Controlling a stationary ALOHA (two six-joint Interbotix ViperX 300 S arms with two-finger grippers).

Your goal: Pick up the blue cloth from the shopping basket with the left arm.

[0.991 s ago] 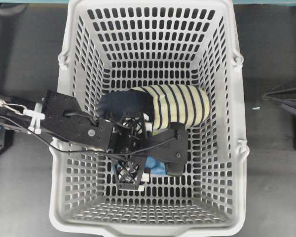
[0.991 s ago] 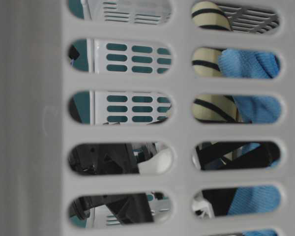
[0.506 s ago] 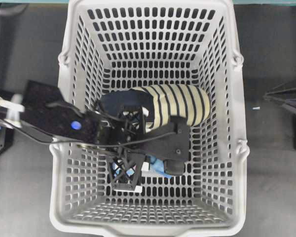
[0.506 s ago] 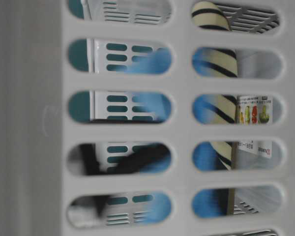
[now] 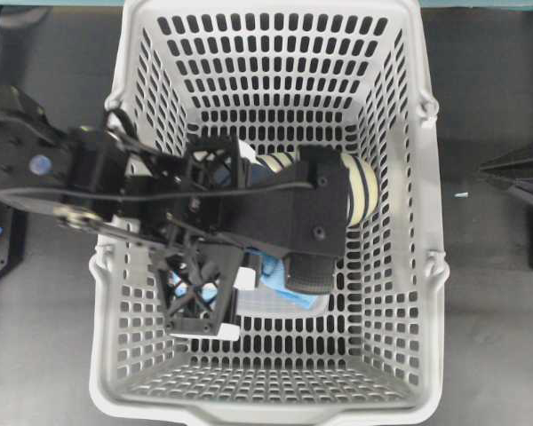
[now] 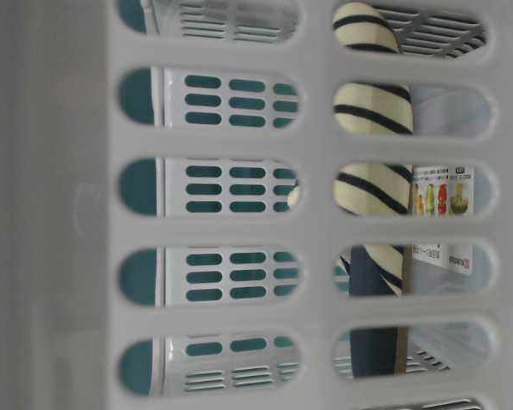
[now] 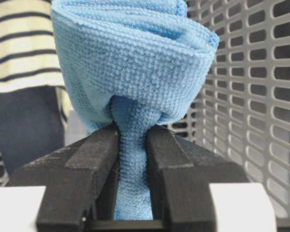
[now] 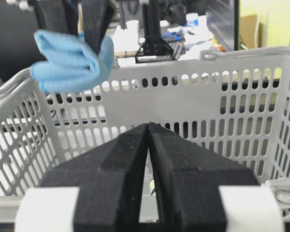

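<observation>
Label (image 6: 443,190) on a pale package, seen through the lattice at table level: a row of small coloured fruit or bottle pictures, with lines of print under it too small to read; no brand legible anywhere. Left end effector (image 7: 132,145) has its two black fingers (image 7: 94,145) pressed in on a narrow pinch of the blue cloth (image 7: 130,63), fabric filling the gap between them; beyond the fingertips the cloth bunches into a folded wad. In the right wrist view the same cloth (image 8: 70,53) hangs from the dark fingers at a level above the rim of the shopping basket (image 8: 183,63), clear of its walls. From overhead the left arm (image 5: 142,191) reaches in over the basket's left rim (image 5: 115,106), and its bulk hides most of the grasp; a patch of blue (image 5: 284,275) shows just beside the wrist housing, over the grey slotted floor. Behind the left end effector lies a navy and cream-striped rolled garment (image 5: 360,186), partly covered by the arm; in the left wrist view it (image 7: 24,58) sits to the left of the pinched cloth. Right end effector (image 8: 149,145) is pressed together, pads meeting along a thin seam, nothing between them, outside the basket's near wall. Dark desk (image 5: 497,302) lies around the basket.
</observation>
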